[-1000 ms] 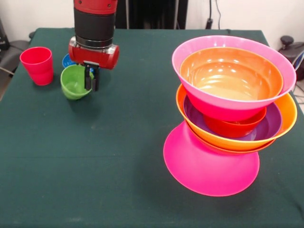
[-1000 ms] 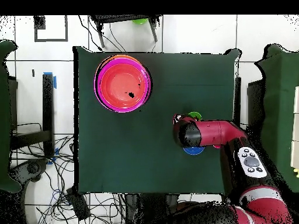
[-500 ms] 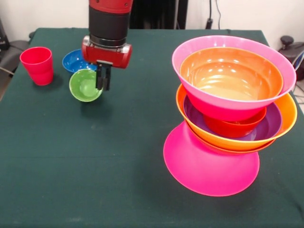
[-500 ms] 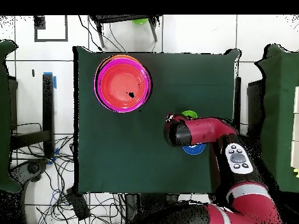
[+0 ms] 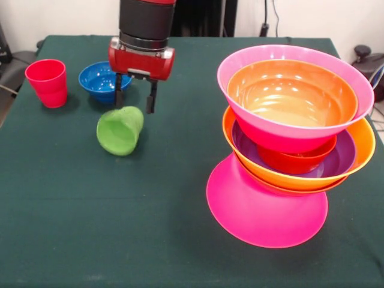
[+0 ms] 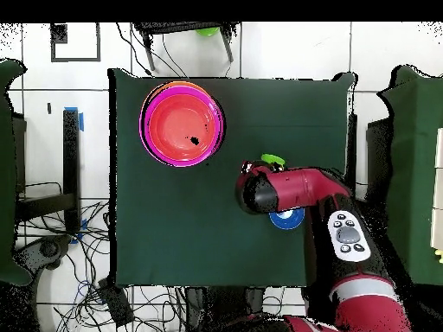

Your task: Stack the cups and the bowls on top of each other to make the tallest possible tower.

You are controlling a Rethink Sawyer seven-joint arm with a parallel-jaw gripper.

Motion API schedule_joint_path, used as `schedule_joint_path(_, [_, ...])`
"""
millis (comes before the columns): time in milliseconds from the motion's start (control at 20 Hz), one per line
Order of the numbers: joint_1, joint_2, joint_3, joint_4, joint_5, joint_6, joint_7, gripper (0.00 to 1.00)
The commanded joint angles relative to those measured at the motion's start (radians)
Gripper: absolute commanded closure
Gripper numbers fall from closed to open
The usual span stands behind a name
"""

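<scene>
Lime green cup (image 5: 120, 130) lies tipped on the dark green table (image 5: 90, 210). Above it the tool (image 5: 135, 99) hangs spread and empty. White tiled floor (image 6: 52, 112) surrounds the table.

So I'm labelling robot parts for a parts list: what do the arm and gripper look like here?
The arm has a black cylindrical wrist section beneath a red one, ending in a glossy red rounded housing. The gripper has two thin black jaws. From overhead, the arm is red and black, with a grey button panel.

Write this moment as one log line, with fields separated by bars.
end effector: open, empty | green cup: on its side, on table | red cup: upright | tower: standing
</scene>
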Motion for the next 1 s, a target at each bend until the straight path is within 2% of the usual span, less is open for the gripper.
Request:
schedule_joint_path(50, [-0.062,0.017,0.106,0.01,-0.019,0.044,-0.104,0.0])
schedule_joint_path(300, [-0.099,0.011,0.099,0.049,-0.046,0.008,-0.086,0.0])
schedule_joint_path(600, [-0.106,0.039,0.092,0.039,-0.062,-0.019,-0.061,0.0])
schedule_joint_path(1000, [-0.125,0.045,0.127,0.024,-0.003,0.006,-0.035,0.0])
